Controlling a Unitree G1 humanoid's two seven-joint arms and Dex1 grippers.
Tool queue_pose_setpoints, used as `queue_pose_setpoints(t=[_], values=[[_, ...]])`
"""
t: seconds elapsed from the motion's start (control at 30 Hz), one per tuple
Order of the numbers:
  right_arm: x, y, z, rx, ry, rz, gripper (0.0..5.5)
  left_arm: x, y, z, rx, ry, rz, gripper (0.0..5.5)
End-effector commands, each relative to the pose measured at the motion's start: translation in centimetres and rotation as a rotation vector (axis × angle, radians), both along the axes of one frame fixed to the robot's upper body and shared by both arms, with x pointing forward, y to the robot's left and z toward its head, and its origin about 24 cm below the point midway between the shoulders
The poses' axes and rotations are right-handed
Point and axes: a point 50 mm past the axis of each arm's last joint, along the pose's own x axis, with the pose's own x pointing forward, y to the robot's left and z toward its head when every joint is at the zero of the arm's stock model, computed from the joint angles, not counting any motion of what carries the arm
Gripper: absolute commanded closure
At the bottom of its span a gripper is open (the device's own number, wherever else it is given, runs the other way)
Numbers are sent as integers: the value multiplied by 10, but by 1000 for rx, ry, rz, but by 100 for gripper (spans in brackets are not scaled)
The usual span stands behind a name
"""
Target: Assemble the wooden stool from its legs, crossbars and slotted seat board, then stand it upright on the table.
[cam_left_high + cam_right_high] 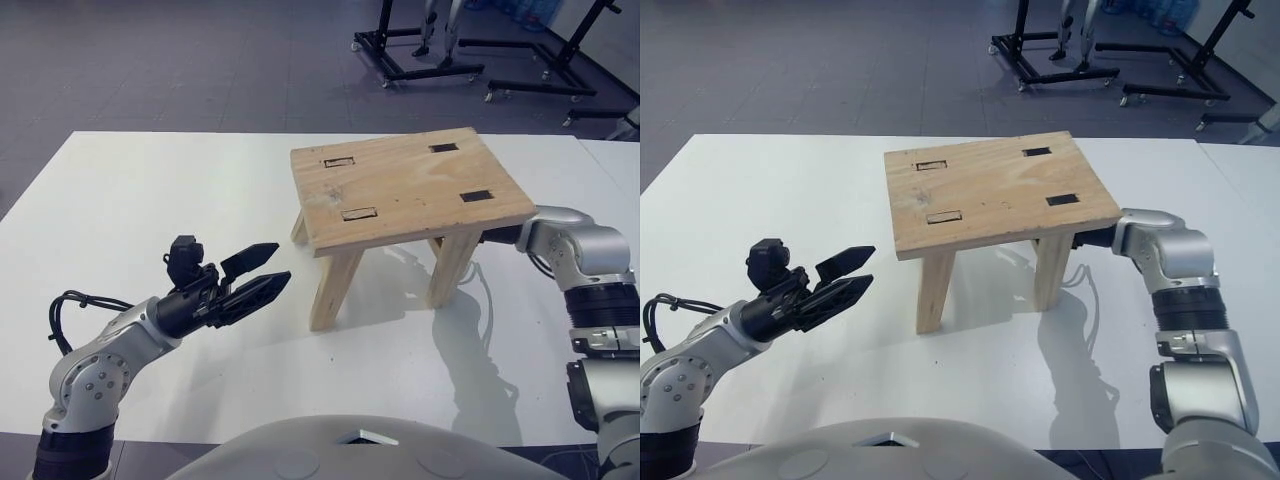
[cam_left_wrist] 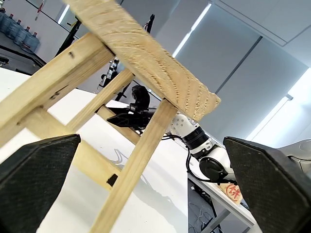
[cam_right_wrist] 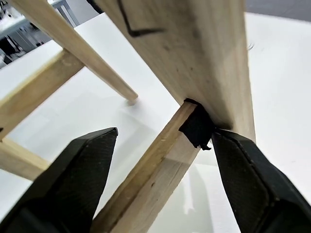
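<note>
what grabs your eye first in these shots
The assembled wooden stool stands upright in the middle of the white table, slotted seat on top. The left hand hangs open off its front left corner, apart from it, while the right hand sits open under the seat's right side, straddling a wooden bar.

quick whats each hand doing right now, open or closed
left hand: open, holding nothing, beside the stool
right hand: open, fingers either side of a stool bar under the seat, not clamped
</note>
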Motion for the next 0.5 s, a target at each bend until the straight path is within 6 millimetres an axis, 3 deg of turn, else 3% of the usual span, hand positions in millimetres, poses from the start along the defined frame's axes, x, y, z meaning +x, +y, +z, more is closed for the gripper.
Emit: queue_pose_setpoints(t=[0.03, 0.2, 0.5], values=[[-15, 5, -31, -28, 134, -44, 240, 1, 0, 1, 14, -11, 4, 10], [-18, 8, -31, -14, 138, -38, 305, 0, -1, 1, 5, -8, 7, 10], [-12, 8, -19, 57, 225, -74, 319, -1, -3, -1, 0, -4, 14, 10]])
